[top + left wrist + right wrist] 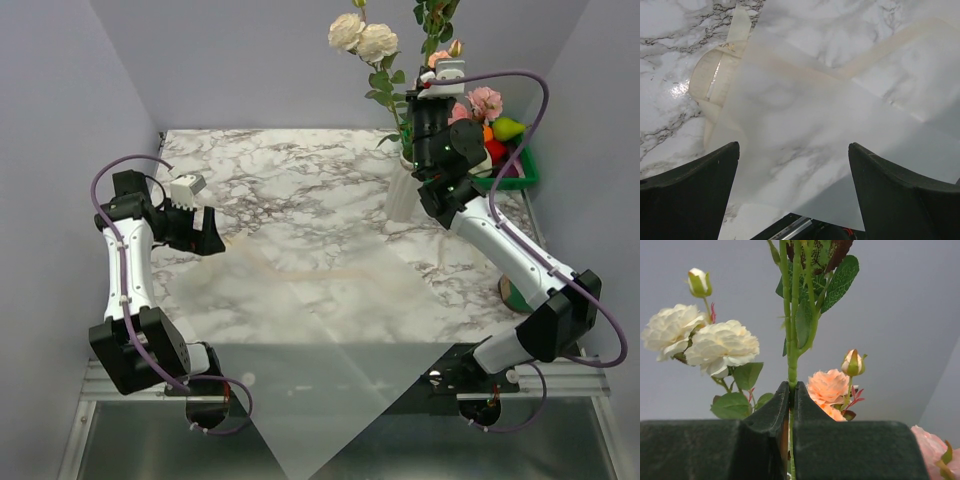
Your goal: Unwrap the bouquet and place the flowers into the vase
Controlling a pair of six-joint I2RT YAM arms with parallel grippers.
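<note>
- Nearest, the right gripper (pixel 791 390) has its jaws closed on a green rose stem (pixel 792 335).
- The white vase (pixel 402 196) stands at two o'clock with the flowers (pixel 362 38) above it; lower the stem straight and release once seated.
- The left gripper (pixel 793 150) gapes empty over the wrapping paper (pixel 805 125).

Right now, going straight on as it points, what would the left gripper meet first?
The left gripper, open, would probably meet the translucent wrapping sheet lying on the marble table; depth is unclear.

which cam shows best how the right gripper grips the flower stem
The right wrist view: up close, the right gripper is shut on a green stem. The top view shows that gripper near the vase among the flowers, the pinch hidden. The left wrist view shows none of it.
</note>
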